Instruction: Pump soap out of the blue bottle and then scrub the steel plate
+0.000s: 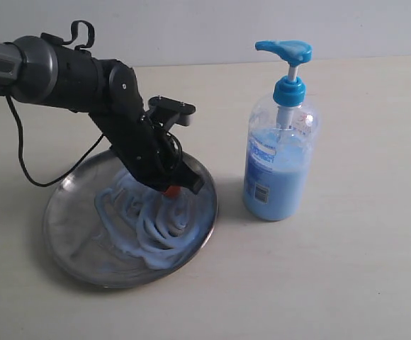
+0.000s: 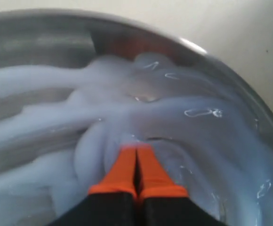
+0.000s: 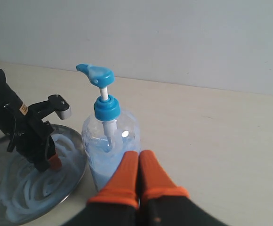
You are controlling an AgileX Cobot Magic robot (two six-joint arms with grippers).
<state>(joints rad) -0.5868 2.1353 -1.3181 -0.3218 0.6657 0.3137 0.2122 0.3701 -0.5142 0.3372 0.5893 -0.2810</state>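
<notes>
The steel plate (image 1: 67,219) lies on the table at the left, smeared with pale blue soap (image 1: 156,227) in swirls. My left gripper (image 1: 171,191) is shut, its orange fingertips pressed into the soap on the plate's right half; the left wrist view shows the left gripper (image 2: 136,149) tip down in the soap (image 2: 56,122) near the plate rim (image 2: 193,47). The blue bottle (image 1: 280,159) stands upright right of the plate. My right gripper (image 3: 139,157) is shut and empty, held back from the blue bottle (image 3: 109,141); the exterior view does not show it.
A black cable (image 1: 21,152) hangs in a loop from the left arm over the plate's back left edge. Pale tabletop (image 1: 361,269) stretches right of and in front of the bottle. A grey wall (image 3: 183,37) backs the table.
</notes>
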